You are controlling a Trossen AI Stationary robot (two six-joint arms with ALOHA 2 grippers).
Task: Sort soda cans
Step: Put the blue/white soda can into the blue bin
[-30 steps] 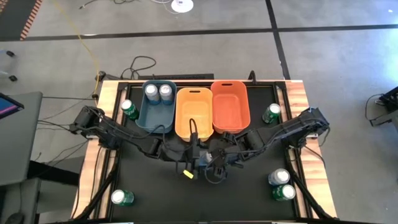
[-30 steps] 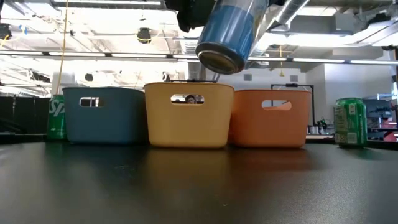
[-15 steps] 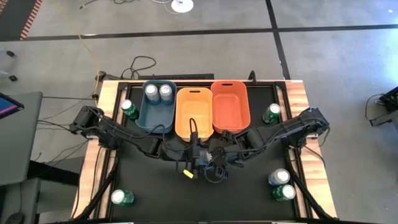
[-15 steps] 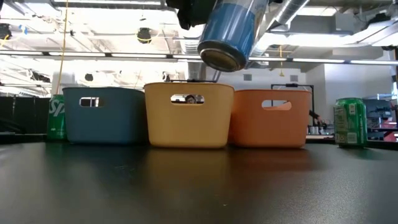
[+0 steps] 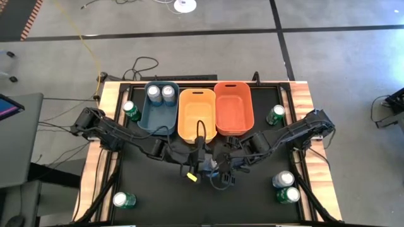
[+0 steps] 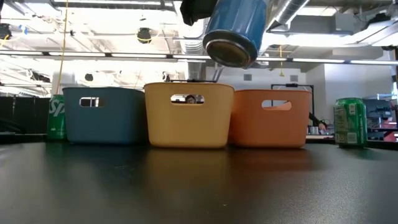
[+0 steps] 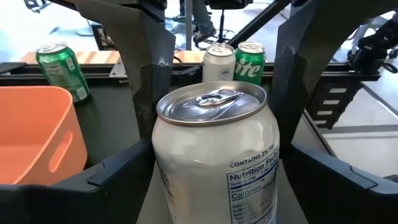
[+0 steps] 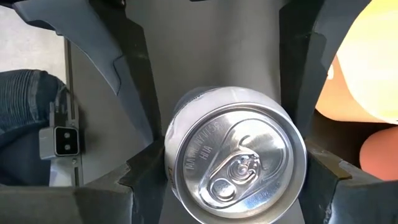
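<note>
Two robot arms met over the middle of the black bench [image 5: 158, 195], where a blue-silver can [image 6: 235, 32] hung in the air, tilted, its base showing in the low view above the yellow bin [image 6: 189, 115].

Both hands sat around that one can. The left hand [image 7: 214, 118] had a dark finger on each side of its white-labelled wall, and the right hand [image 8: 233, 118] likewise flanked its silver top, fingers spread to the can's width. Whether one hand or both bore the weight could not be told.

Three bins stood side by side along the far edge. The blue bin [image 5: 159, 120] held two silver-topped cans [image 5: 160, 93] standing upright at its far end. The yellow bin next to it and the orange bin [image 5: 233, 107] held no can.

Five more cans stood loose on the bench. One green can [image 5: 131, 111] stood just beside the blue bin's left wall, and another [image 5: 275, 115] to the right of the orange bin, near the right edge. A third green can [image 5: 124, 200] stood alone at the near left corner. At the near right corner a blue-silver can [image 5: 283, 180] and a green one [image 5: 288, 195] stood touching or nearly so.
</note>
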